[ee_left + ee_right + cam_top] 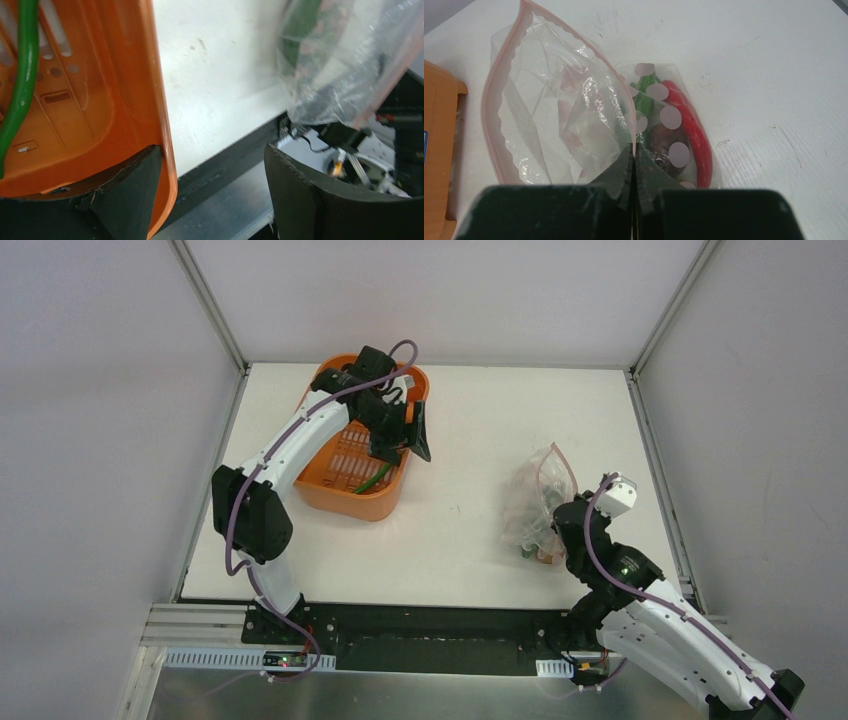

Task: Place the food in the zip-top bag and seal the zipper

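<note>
Green chili (22,85) in orange tub (105,100), one end unseen

Top external: fixed high above and behind the arms' bases (275,625), facing down and forward, far enough back to take in the whole white desk (480,540).

Left wrist: mounted just behind the left claw (212,165), very near, looking out between its fingers past the wall of the orange tub (100,100) and across the desk toward the zip-top bag (345,65).

Right wrist: close above the right claw (633,165), aimed down along its fingers at that bag.

Shared by all three: bag, desk and some of the tub.
</note>
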